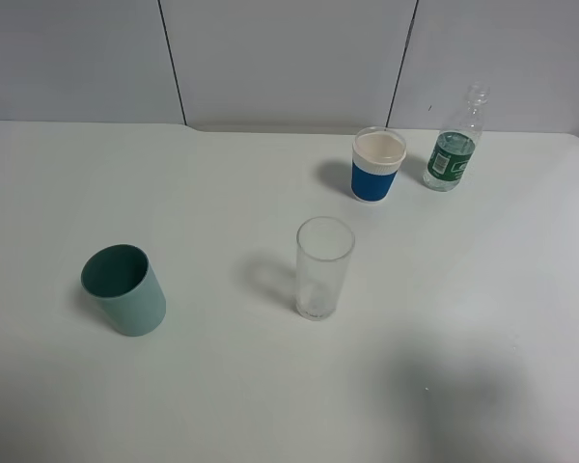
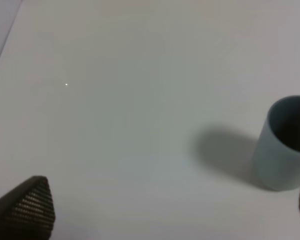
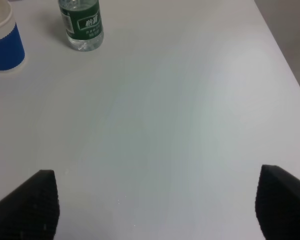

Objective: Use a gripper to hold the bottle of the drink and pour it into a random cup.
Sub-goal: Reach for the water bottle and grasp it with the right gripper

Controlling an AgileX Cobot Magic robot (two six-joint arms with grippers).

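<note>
- Small clear plastic bottle with green label (image 1: 454,154) stands upright at the far right of the white table (image 1: 270,405), just beside the white cup with blue band (image 1: 377,166).
- Tall clear colourless glass (image 1: 323,268) stands mid-table, well apart from the bottle.
- Opaque teal cup (image 1: 125,289) stands on the left.
- Right gripper (image 3: 155,207): jaws spread wide, empty, bottle well ahead of it.
- Left gripper (image 2: 165,212): jaws spread, empty, teal cup near one finger.

White counter (image 1: 482,289) is carrying four vessels.
Teal cup (image 1: 125,289) is standing near-left, clear glass (image 1: 323,268) centre, blue-banded cup (image 1: 377,166) and bottle (image 1: 452,154) far right.
</note>
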